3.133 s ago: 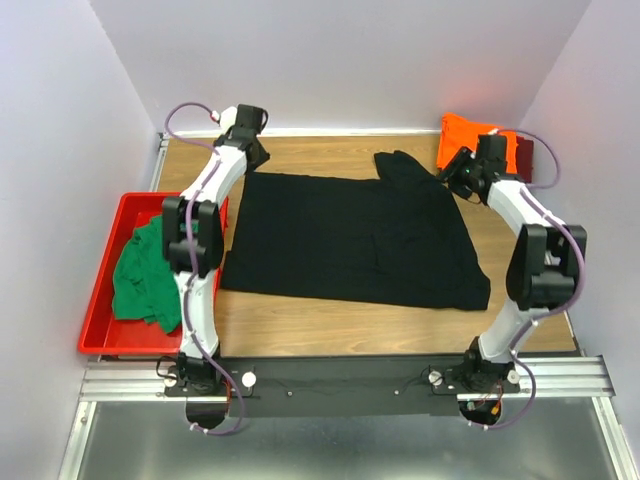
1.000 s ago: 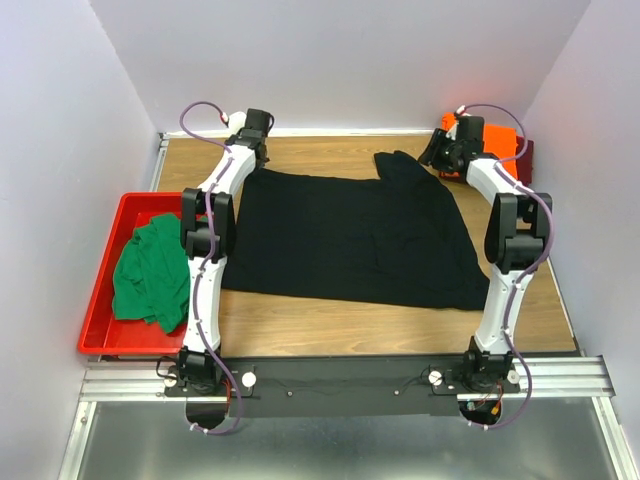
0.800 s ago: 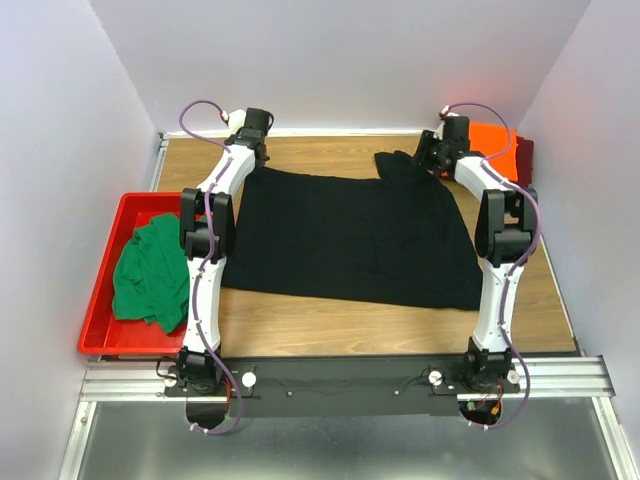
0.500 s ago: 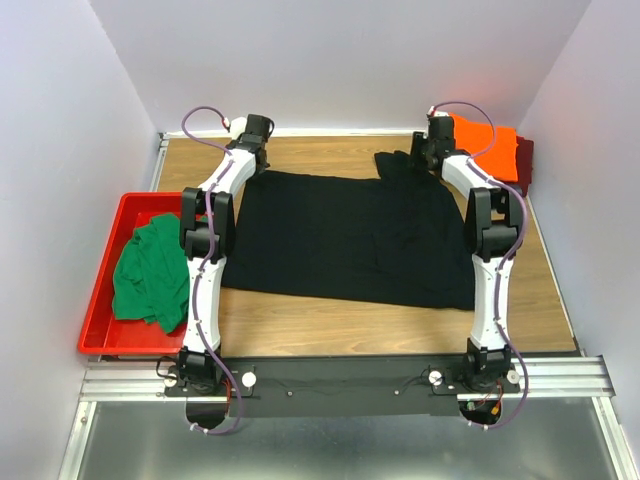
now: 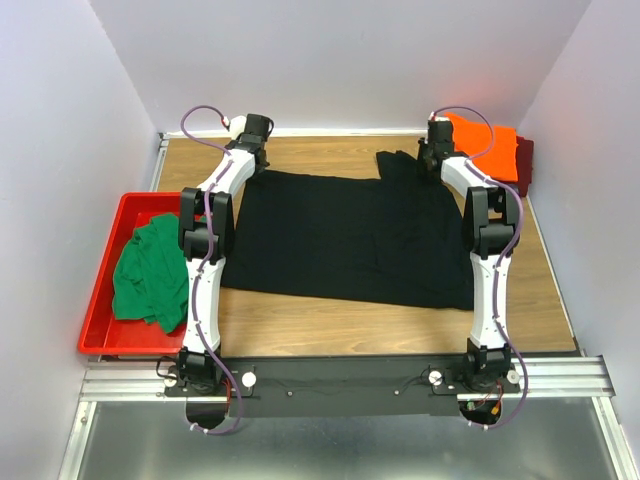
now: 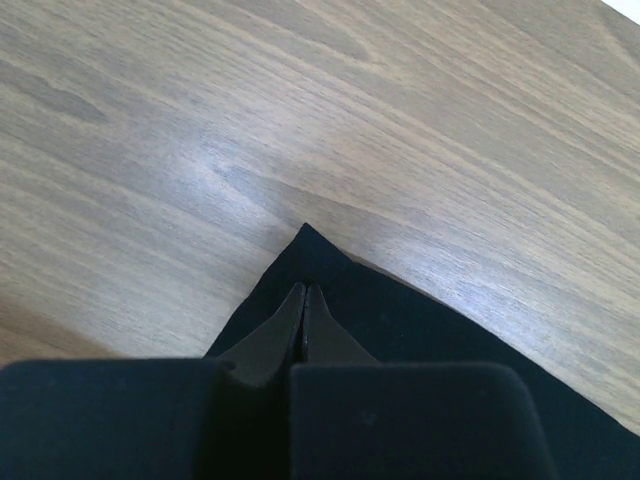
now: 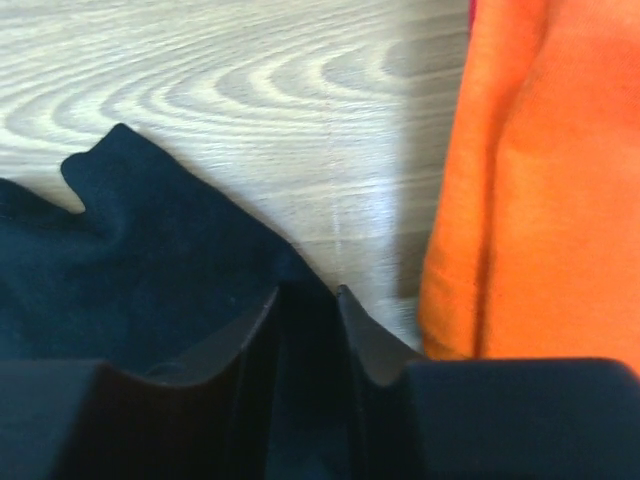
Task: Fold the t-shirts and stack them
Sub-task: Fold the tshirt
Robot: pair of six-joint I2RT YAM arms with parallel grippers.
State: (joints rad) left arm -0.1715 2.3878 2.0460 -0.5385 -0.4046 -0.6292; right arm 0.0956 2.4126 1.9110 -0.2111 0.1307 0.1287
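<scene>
stacked: orange shirt (image 5: 482, 138), maroon shirt (image 5: 525, 160)
unfolded: black shirt (image 5: 350, 232), green shirt (image 5: 150, 270)
left gripper (image 6: 304, 296): clamps black corner
right gripper (image 7: 308, 296): closing on black shirt's edge

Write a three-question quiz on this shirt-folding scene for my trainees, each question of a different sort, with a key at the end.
1. True or false: the green t-shirt lies in the red tray.
2. Pick one. The black t-shirt is: A, spread out on the table; B, bunched up in the tray; C, folded on top of a stack.
3. Short answer: what does the left gripper pinch between its shut fingers?

Key
1. True.
2. A.
3. A corner of the black t-shirt.
</scene>
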